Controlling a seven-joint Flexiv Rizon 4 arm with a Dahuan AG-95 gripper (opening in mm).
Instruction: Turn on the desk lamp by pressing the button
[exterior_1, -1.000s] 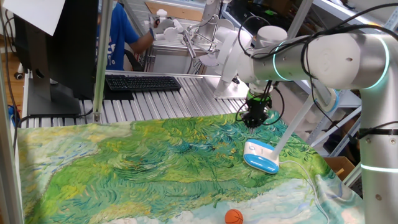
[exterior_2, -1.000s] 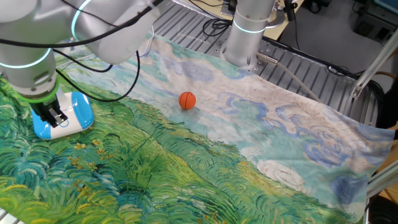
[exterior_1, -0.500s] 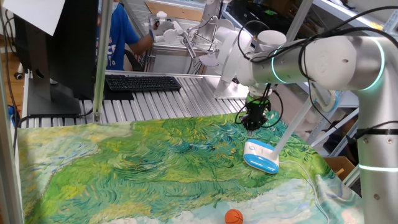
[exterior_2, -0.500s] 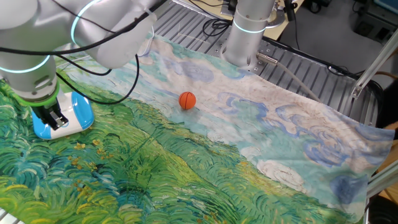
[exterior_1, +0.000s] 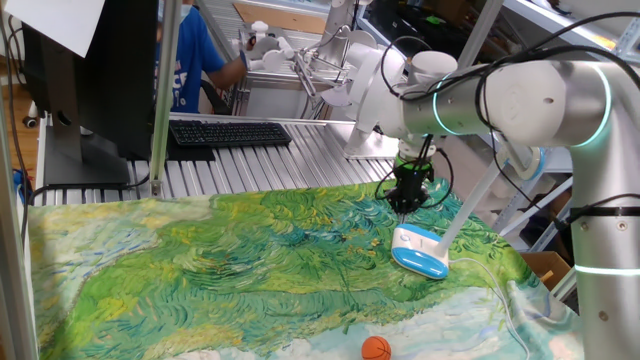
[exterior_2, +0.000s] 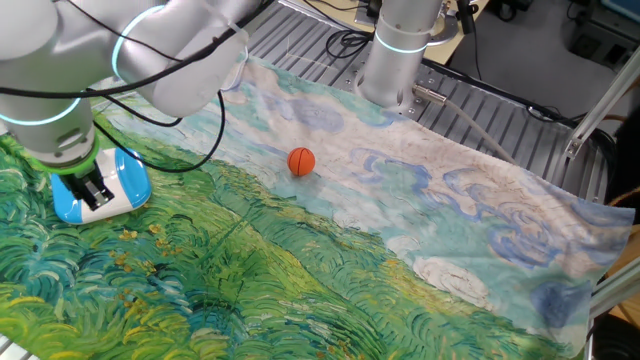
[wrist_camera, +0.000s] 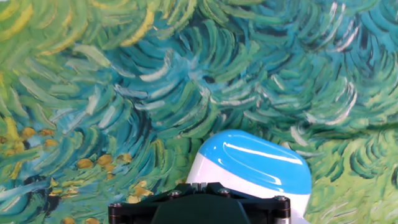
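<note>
The desk lamp's oval white base with a light blue rim (exterior_1: 420, 252) sits on the painted cloth at the right, and its thin white stem (exterior_1: 470, 205) slants up to the right. The base also shows in the other fixed view (exterior_2: 125, 180) and in the hand view (wrist_camera: 255, 165). My gripper (exterior_1: 405, 203) points down just above the far end of the base; it also shows in the other fixed view (exterior_2: 95, 192). In the hand view the fingertips (wrist_camera: 196, 185) meet with no gap and hold nothing. I cannot tell whether they touch the base. The button is visible on the white top of the base.
A small orange ball (exterior_1: 375, 347) lies on the cloth near its front edge, away from the lamp (exterior_2: 301, 161). A keyboard (exterior_1: 230, 132) and a monitor (exterior_1: 90, 70) stand behind the cloth. The arm's base column (exterior_2: 400, 50) stands at the cloth's edge.
My gripper has come down a little and shifted slightly toward the lamp base. The lamp and the ball have not moved.
</note>
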